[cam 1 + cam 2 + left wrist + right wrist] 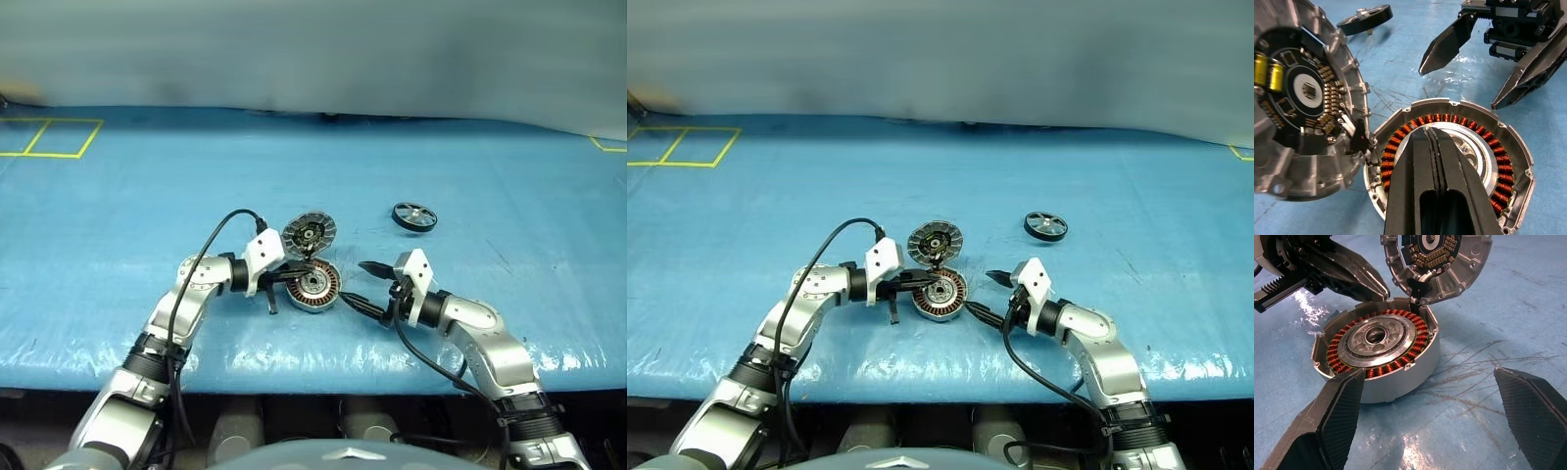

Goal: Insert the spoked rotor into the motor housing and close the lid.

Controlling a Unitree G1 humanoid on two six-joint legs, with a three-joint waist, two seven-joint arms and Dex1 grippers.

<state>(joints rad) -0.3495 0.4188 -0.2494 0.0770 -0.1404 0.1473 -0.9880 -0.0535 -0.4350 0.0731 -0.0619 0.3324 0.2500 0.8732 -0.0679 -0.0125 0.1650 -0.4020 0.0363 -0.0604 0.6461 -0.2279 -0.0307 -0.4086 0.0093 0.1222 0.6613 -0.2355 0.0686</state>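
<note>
I see a table under a blue plastic sheet (147, 196), scratched and glossy, with yellow tape squares (54, 137) at its far left corner. The motor housing (315, 286) sits on it between my two grippers, its lid (310, 233) standing open behind. The spoked rotor (414, 216) lies flat beyond my right gripper (370, 287), well apart.

The motor housing (1378, 357) sits flat on the blue worktop (118, 196), open, its copper windings ringing a silver centre. The lid (1437, 259) stands raised on its hinge at the housing's far edge, showing a dark circuit board with small components inside. The spoked rotor (414, 216), dark-rimmed with silver spokes, lies flat, apart to the right.
</note>
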